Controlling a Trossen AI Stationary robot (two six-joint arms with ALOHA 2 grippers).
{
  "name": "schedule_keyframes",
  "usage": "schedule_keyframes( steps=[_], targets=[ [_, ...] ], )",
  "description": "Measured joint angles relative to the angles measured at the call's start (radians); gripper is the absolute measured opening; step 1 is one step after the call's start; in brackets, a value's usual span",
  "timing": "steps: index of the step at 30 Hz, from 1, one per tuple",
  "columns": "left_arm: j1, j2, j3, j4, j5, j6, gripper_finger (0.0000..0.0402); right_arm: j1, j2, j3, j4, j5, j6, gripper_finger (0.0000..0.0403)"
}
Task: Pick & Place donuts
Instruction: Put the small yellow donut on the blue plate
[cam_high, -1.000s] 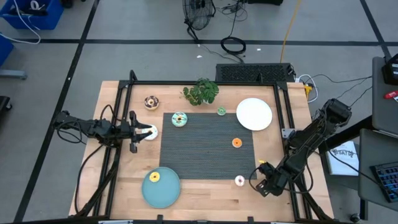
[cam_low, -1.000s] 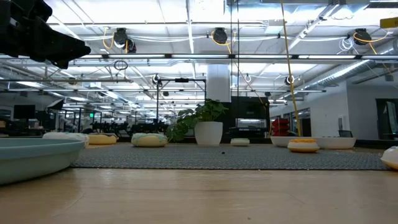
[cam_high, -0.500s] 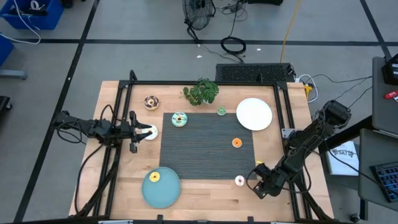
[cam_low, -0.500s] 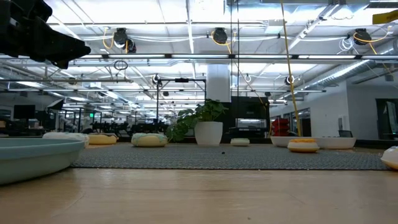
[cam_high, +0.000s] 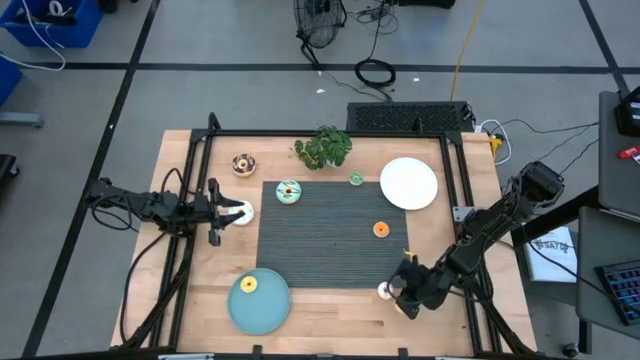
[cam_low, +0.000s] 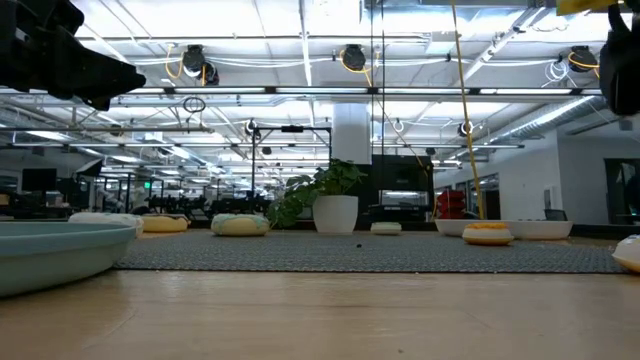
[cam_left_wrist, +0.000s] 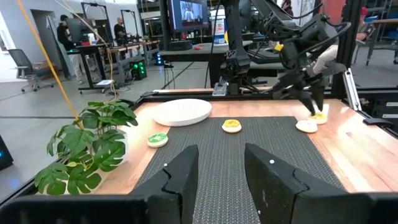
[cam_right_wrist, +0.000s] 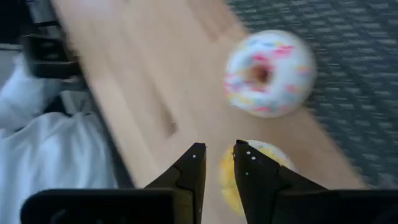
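Small toy donuts lie about the table. A white sprinkled donut (cam_high: 384, 290) (cam_right_wrist: 268, 73) lies on the wood by the mat's near right corner, and a yellow donut (cam_right_wrist: 249, 177) is held just above the wood beside it. My right gripper (cam_high: 404, 293) (cam_right_wrist: 219, 152) is just to the right of the white one, its fingers closed on the yellow one. One more yellow donut (cam_high: 247, 285) rests on the teal plate (cam_high: 268, 310). My left gripper (cam_high: 218, 212) (cam_left_wrist: 221, 152) hovers open at the mat's left edge, with a white donut (cam_high: 240, 212) at its fingertips.
Orange donut (cam_high: 380, 229), small green donut (cam_high: 356, 179) and teal donut (cam_high: 289, 192) lie on the dark mat (cam_high: 330, 235). A brown donut (cam_high: 243, 165) sits near the far left corner. A potted plant (cam_high: 322, 147) and a white plate (cam_high: 408, 183) stand along the far side.
My right gripper has travelled toward the table's left along the near edge, closing in on the white sprinkled donut until it is right beside it. It has carried the yellow donut in its fingers along; the other donuts have stayed where they were.
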Motion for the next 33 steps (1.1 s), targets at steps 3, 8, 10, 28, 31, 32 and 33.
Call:
schedule_keyframes(
  steps=[3, 8, 10, 28, 31, 32, 33],
  targets=[
    [0.0, 0.0, 0.0, 0.0, 0.0, -0.001, 0.0134, 0.002, 0.0, 0.0, 0.023, -0.003, -0.006, 0.007],
    [0.0, 0.0, 0.0, 0.0, 0.0, -0.001, 0.0133, 0.001, 0.0, 0.0, 0.004, -0.005, 0.004, 0.007],
    [0.0, 0.0, 0.0, 0.0, 0.0, 0.0, 0.0134, -0.008, 0.0, 0.0, 0.052, 0.026, -0.08, 0.007],
    [0.0, 0.0, 0.0, 0.0, 0.0, -0.002, 0.0134, -0.101, -0.001, 0.047, 0.922, 0.456, -1.643, 0.0071],
    [0.0, 0.0, 0.0, 0.0, 0.0, -0.002, 0.0134, -0.095, -0.004, 0.237, 0.515, 0.716, -1.728, 0.0083],
    [0.0, 0.0, 0.0, 0.0, 0.0, -0.002, 0.0134, -0.091, 0.006, 0.328, 0.306, 0.804, -1.711, 0.0091],
    [0.0, 0.0, 0.0, 0.0, 0.0, -0.002, 0.0134, -0.09, 0.028, 0.425, 0.103, 0.878, -1.662, 0.0101]
  ],
)
